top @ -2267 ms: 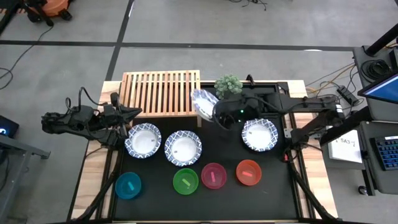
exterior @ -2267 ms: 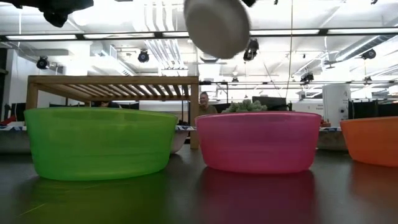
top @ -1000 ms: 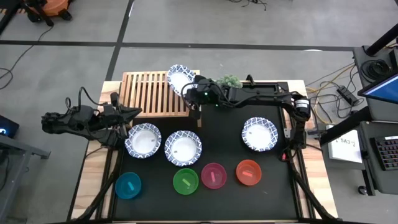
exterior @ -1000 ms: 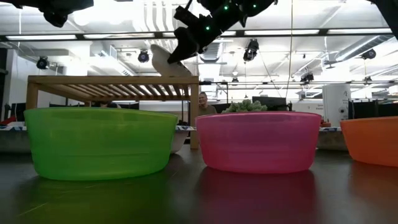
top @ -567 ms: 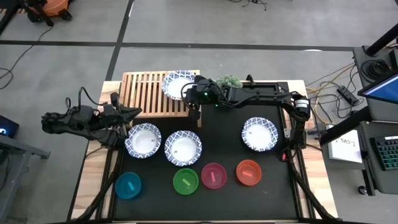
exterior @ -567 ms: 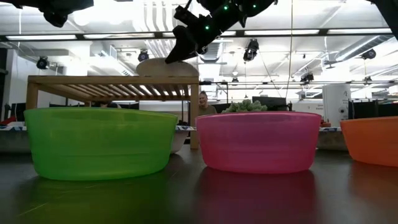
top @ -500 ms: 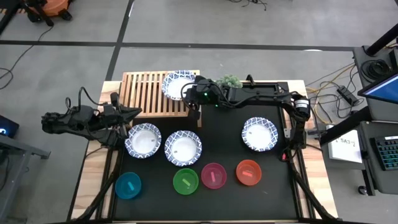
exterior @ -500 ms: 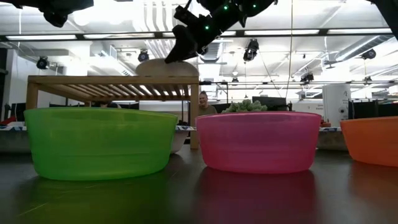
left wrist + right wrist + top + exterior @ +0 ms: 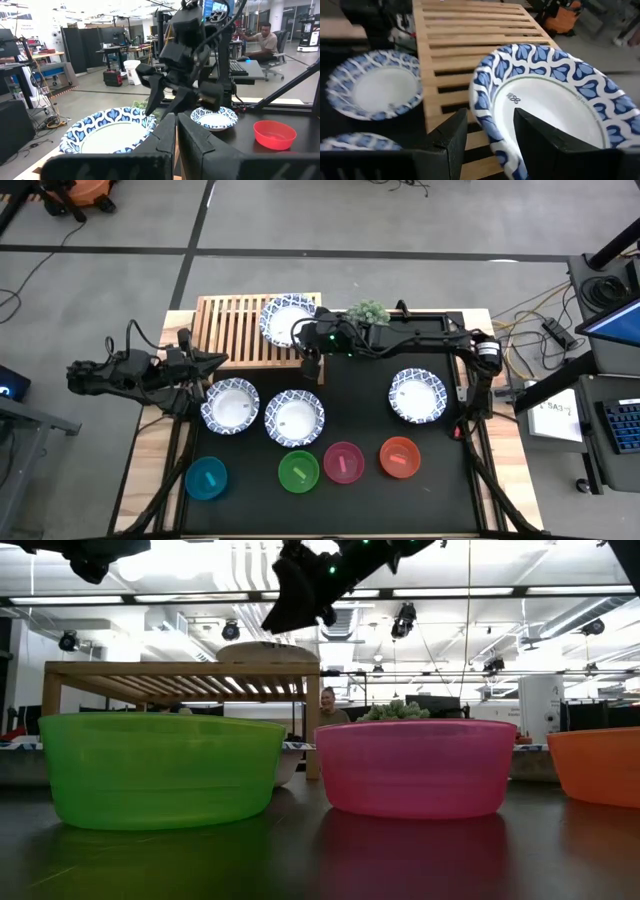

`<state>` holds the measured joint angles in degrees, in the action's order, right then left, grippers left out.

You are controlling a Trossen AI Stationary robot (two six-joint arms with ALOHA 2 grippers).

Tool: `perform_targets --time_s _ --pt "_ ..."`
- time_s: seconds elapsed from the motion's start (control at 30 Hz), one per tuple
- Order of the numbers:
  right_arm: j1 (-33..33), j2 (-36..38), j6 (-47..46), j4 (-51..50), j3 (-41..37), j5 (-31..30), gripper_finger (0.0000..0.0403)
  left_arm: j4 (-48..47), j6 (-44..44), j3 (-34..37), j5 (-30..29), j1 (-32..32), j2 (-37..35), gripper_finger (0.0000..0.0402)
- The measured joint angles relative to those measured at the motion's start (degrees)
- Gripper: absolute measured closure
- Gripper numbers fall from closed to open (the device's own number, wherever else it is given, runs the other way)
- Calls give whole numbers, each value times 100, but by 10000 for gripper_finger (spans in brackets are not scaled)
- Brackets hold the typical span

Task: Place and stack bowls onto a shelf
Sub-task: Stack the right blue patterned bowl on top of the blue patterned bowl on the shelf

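Note:
A white bowl with a blue patterned rim (image 9: 288,320) sits upright on its base on the slatted shelf (image 9: 235,330), near the shelf's right end. My right gripper (image 9: 307,342) hovers open just above and beside the bowl's near-right rim (image 9: 487,125) and touches nothing; the low view shows it (image 9: 296,595) clear above the bowl (image 9: 262,650). Three more patterned bowls (image 9: 230,405) (image 9: 294,418) (image 9: 417,396) lie on the black mat. Teal (image 9: 207,478), green (image 9: 298,471), pink (image 9: 343,462) and red (image 9: 399,457) bowls line the near side. My left gripper (image 9: 205,365) waits shut at the table's left.
A small green potted plant (image 9: 367,315) stands just right of the shelf, under my right arm. The left part of the shelf's slats (image 9: 470,30) is bare. The black mat (image 9: 360,380) has free room between the middle and right patterned bowls.
My right gripper has lowered the tilted patterned bowl onto the shelf's right part, where it now rests flat. The gripper has opened and let go, then risen and drawn back a little toward the table's near edge.

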<state>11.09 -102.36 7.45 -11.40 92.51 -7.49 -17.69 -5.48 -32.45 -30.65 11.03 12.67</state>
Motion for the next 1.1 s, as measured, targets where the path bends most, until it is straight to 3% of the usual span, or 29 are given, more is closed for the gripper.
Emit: perform_targets --time_s 0.17,0.4,0.73,1.1 --pt "-98 458 -1071 -770 0 51 261 0 4 0 1 0 0 402" --pt "-234 1069 -3065 -2764 2 405 271 9 17 24 2 1 0 402" --pt "-703 1027 -4848 -5493 -111 459 255 11 20 31 1 1 0 402" --pt "-929 1031 -6063 -5881 -1210 640 255 11 48 33 0 2 0 402"
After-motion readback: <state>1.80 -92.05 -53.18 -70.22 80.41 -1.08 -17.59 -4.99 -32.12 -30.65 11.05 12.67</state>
